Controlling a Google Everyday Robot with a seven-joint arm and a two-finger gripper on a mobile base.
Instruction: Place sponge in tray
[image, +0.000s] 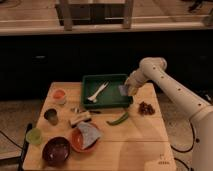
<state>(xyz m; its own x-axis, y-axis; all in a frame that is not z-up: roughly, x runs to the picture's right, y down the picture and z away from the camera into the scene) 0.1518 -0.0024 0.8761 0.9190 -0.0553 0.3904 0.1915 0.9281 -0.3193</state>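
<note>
Gripper (127, 86) is hanging over the right end of the shallow green plastic tray (112, 98), on the white arm (170, 87) that is stretching in from the right. Fingers are looking clenched on the small grey-blue sponge (123, 90), which is sitting right at their tips, over the tray's inside and just within its right wall. Can't tell whether it's touching the tray floor or hanging clear.

Left of the fingers, inside the tray, a white plastic utensil (98, 91) is lying diagonally, well apart from the sponge. Below the fingers, on the wooden surface (135, 145), a green pod-shaped vegetable (118, 119) is lying near the tray's front wall. Below and right of them a dark red clump (146, 107) is sitting outside the tray. Neither is blocking anything.

Handling, my read: the sponge is going to be light, soft and squashy, grippy rather than slick, and not fragile. It's likely giving under the squeeze, so I'm expecting spring-back on release and maybe some clinging to one finger. Best hold is across the short sides near the middle, with moderate squeeze. A low drop isn't risking anything.

I'm judging this as the placing step, with release not yet done. Next move is only needing the sponge inside the wall and off the utensil.
</note>
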